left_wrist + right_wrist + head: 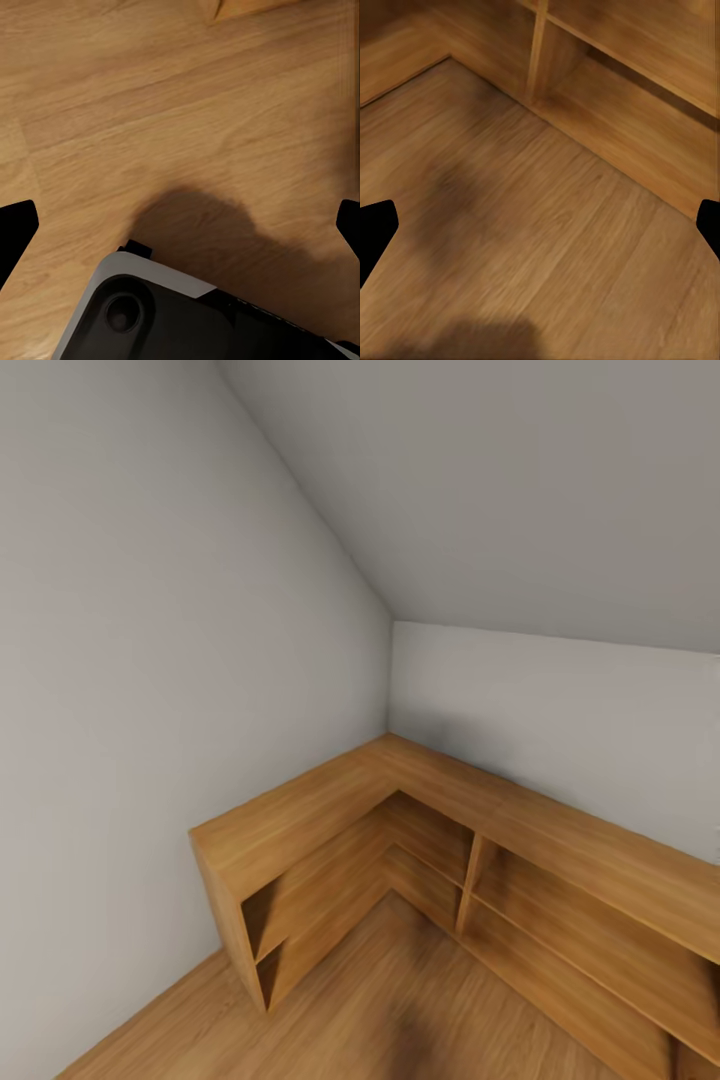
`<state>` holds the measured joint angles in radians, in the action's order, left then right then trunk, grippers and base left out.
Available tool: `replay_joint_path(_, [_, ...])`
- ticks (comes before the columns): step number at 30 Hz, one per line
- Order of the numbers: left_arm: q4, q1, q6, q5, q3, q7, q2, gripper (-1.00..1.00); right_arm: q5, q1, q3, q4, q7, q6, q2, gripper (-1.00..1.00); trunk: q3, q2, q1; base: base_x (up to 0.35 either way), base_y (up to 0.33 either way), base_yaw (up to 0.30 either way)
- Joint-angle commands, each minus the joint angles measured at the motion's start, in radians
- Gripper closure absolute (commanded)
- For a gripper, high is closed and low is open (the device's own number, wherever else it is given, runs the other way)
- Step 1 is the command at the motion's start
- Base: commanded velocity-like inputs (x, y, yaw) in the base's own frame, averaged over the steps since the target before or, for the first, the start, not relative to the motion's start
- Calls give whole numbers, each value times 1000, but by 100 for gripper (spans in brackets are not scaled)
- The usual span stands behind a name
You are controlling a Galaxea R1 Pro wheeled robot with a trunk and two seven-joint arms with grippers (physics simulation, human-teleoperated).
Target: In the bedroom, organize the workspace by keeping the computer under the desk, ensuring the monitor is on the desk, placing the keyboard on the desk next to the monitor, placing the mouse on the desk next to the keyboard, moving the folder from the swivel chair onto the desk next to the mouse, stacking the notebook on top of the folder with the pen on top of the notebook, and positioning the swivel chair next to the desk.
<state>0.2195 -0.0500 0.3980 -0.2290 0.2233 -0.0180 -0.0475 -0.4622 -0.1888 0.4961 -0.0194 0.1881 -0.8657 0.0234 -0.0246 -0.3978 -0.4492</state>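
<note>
Both jaws stand wide, each pair's dark fingertips at the picture edges with nothing between them. Left gripper (180,225) hangs over the wood floor (150,112), above the robot's grey-and-black base (150,315) and its shadow. Right gripper (540,225) looks down on the same floor by the foot of a low L-shaped wooden shelf (330,800). Its bays are open, and it fills a corner of pale grey walls (150,610) under a sloped ceiling (500,480). None of the task's things can be seen.

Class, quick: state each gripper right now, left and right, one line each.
Left gripper: open, holding nothing, over the wood floor.
Right gripper: open, holding nothing, facing the floor by the wooden shelves.
</note>
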Motion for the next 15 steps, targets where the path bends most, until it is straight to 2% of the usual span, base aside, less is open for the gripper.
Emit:
replay_joint_path(1, [0, -1, 3, -6, 1, -2, 0, -100, -3, -1, 9, -2, 5, -3, 0, -100, -2, -2, -1, 74, 0, -194])
replay_joint_path(15, [0, -1, 2, -6, 1, -2, 0, -100, -3, -1, 7, -2, 4, -3, 0, -100, 6, -2, -1, 16, 0, -243])
